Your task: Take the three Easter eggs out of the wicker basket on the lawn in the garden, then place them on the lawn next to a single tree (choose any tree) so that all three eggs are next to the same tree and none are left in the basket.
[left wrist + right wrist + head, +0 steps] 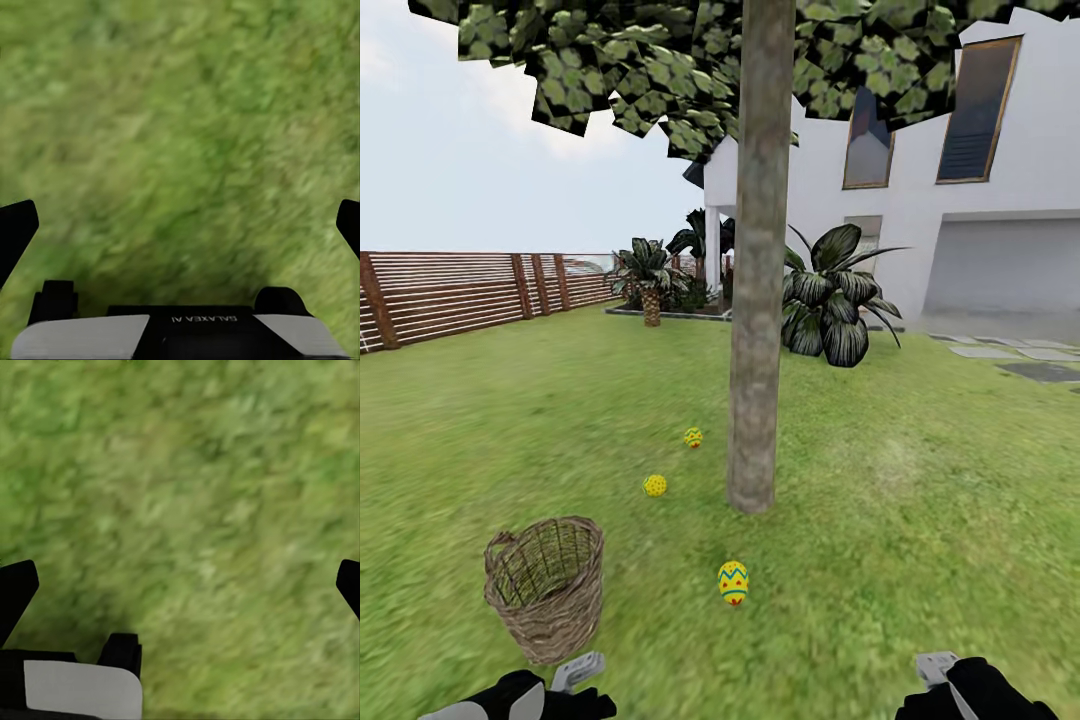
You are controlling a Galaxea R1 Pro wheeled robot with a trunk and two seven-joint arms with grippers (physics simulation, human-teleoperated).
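Fingertips of our left gripper (180,225) and right gripper (180,585) sit spread wide over blurred lawn (920,520), holding nothing. Three Easter eggs (733,582) lie on grass near the tree (758,300); the farther two are too small for us to read. Wicker basket (547,588) stands upright, its bottom hidden.

Garden edges: fence, house, plants, paving.

A slatted brown fence (470,290) runs along at 9 o'clock under a pale sky (510,170). A white house (980,230) with tall windows (980,110) stands at 2 o'clock. Beside it a broad-leaved dark plant (835,300) grows, and a short palm (650,280) at 11 o'clock. Grey paving slabs (1020,358) lie at 3 o'clock.
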